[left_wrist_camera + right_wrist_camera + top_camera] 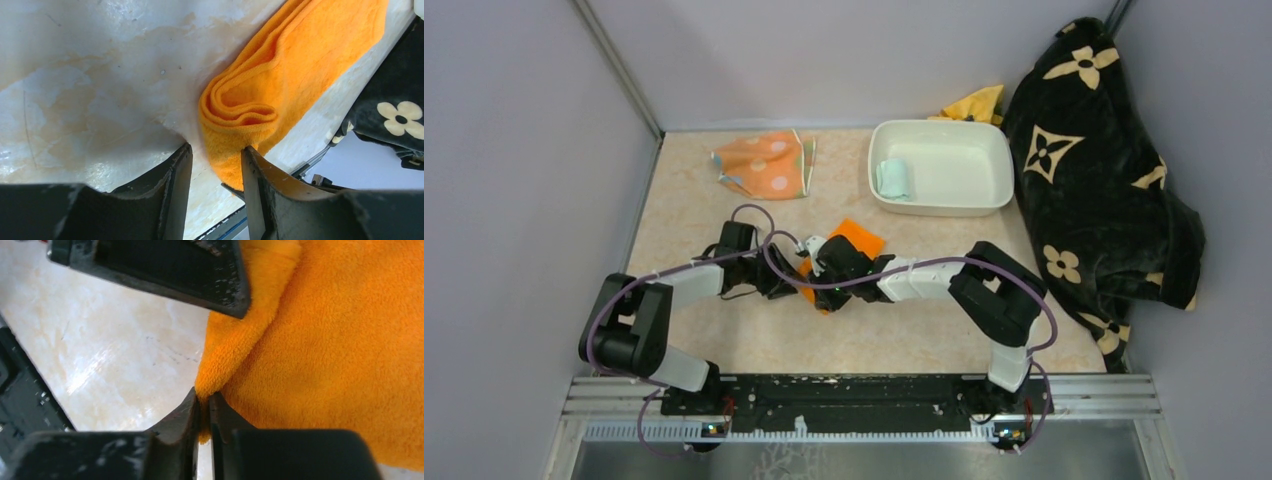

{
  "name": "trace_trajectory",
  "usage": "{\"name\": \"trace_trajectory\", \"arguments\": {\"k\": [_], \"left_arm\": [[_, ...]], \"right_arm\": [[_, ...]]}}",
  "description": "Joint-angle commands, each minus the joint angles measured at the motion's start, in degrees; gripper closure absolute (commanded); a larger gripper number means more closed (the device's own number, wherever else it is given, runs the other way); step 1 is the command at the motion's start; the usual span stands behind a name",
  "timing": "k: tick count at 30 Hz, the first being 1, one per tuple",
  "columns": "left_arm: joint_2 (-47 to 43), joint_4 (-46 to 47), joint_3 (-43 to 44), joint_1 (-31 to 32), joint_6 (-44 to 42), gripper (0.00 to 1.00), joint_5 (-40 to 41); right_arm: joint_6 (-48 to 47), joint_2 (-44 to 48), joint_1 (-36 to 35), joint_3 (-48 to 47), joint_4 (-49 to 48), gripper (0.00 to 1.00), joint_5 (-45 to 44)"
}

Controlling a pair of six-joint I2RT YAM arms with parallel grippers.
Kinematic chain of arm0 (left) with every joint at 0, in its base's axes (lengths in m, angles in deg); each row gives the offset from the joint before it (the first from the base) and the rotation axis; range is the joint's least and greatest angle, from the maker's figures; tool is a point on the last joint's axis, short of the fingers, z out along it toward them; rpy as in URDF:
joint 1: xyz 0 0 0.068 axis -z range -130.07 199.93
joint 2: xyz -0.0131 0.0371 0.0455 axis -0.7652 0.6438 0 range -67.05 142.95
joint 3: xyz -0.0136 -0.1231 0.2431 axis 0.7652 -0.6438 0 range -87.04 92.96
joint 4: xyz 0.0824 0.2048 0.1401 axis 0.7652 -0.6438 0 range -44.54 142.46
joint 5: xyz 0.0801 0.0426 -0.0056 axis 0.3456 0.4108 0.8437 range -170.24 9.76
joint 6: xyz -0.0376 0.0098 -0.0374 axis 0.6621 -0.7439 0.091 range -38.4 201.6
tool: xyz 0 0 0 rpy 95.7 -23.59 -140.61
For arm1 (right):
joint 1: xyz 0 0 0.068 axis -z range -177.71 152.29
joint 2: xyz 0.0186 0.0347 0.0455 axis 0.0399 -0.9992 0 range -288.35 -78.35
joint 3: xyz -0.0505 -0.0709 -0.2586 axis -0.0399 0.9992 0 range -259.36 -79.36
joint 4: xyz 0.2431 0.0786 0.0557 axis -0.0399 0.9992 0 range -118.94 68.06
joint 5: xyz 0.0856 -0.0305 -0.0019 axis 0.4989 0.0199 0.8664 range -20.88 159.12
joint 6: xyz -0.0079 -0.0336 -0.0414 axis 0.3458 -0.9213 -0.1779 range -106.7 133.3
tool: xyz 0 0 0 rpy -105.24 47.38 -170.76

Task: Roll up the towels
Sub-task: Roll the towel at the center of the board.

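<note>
The plain orange towel lies mid-table, half rolled, its coiled end facing my left wrist camera. My left gripper stands open around that end; only the right finger touches the cloth. My right gripper is shut on a folded edge of the orange towel, opposite the left gripper and close to it. The polka-dot towel lies crumpled at the back left. The mint towel sits rolled inside the white tub.
A big black blanket with tan flowers is heaped along the right wall. A yellow cloth pokes out behind the tub. Grey walls close in the left, back and right sides.
</note>
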Motion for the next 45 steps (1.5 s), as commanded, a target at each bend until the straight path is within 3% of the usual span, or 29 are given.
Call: {"name": "trace_trajectory", "arguments": {"k": [1,2,8,14,24,32,38,45], "left_arm": [[-1.32,-2.2,-0.86,-0.13,-0.63,0.52,3.48],[-1.65,-2.26,-0.97,-0.13,-0.63,0.52,3.63],[-0.37,-2.24,-0.48,-0.13,-1.16,0.52,3.83],[0.71,-2.58,-1.69,-0.14,-1.32,0.55,4.91],[1.99,-3.82,-3.2,-0.21,0.57,0.6,8.31],[2.04,-3.75,-3.77,-0.21,2.07,0.61,8.86],[2.3,-3.57,-3.88,-0.24,2.53,0.61,8.64],[2.24,-3.58,-3.69,-0.22,2.7,0.61,8.51]], "right_arm": [[3.35,1.13,1.13,1.5,-5.49,0.96,8.55],[5.19,1.05,1.89,2.33,-6.87,1.0,10.75],[15.03,-1.29,7.4,5.91,-15.87,1.0,23.27],[16.98,-3.19,9.61,4.89,-12.26,0.97,22.89],[8.75,4.84,8.61,-0.11,4.21,0.76,5.51],[-3.18,8.83,-1.63,-6.82,12.41,0.56,-14.59],[-10.14,7.79,-7.65,-7.8,10.95,0.56,-17.58],[-11.82,3.41,-8.51,-8.62,10.62,0.63,-17.76]]}}
